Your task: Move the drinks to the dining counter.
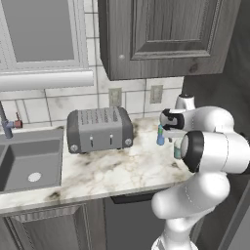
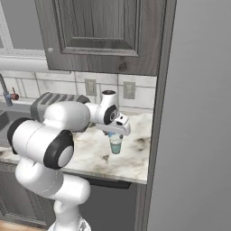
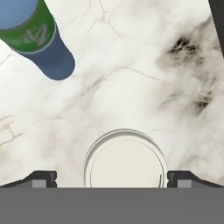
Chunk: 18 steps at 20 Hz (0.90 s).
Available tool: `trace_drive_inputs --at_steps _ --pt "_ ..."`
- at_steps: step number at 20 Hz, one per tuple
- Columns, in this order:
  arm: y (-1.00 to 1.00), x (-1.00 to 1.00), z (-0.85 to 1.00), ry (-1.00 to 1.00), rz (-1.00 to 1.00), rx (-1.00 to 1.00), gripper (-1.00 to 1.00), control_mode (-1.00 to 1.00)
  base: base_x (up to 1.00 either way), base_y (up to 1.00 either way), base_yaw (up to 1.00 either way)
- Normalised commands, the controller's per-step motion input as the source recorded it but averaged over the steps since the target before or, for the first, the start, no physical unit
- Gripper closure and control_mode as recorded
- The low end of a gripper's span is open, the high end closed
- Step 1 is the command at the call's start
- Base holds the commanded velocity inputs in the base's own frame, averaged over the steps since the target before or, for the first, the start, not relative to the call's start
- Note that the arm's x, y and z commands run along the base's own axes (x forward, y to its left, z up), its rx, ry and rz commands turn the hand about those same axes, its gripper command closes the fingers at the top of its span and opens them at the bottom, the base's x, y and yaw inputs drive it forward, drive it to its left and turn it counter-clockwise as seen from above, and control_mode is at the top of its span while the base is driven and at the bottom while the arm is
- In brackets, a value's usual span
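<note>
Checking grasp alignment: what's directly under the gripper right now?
The teal cup, pale top up, stands on the marble worktop between the open fingers of the gripper. The blue bottle stands beside it. The cup's side is covered by its top.

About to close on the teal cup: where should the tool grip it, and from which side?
Grip the teal cup on its round wall just under the pale lid, coming straight down. It stands upright, centred between the open tool's fingertips, with the blue bottle standing apart.

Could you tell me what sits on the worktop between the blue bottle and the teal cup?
Nothing: in the hand view, bare marble worktop separates the blue bottle from the teal cup.
</note>
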Motion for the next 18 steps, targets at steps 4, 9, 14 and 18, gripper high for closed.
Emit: trace_drive_inputs --at_steps 4,9,14,18 --pt "-0.06 0.0 -0.08 0.0 0.0 0.0 -1.0 -1.0 0.0 0.0 0.0" --pt "-0.05 0.0 -0.05 0.0 0.0 0.0 -1.0 -1.0 0.0 0.0 0.0" --pt "-0.02 0.0 -0.07 0.0 0.0 0.0 -1.0 -1.0 0.0 0.0 0.0" --pt "-0.03 0.0 -0.07 0.0 0.0 0.01 -1.0 -1.0 0.0 0.0 0.0"
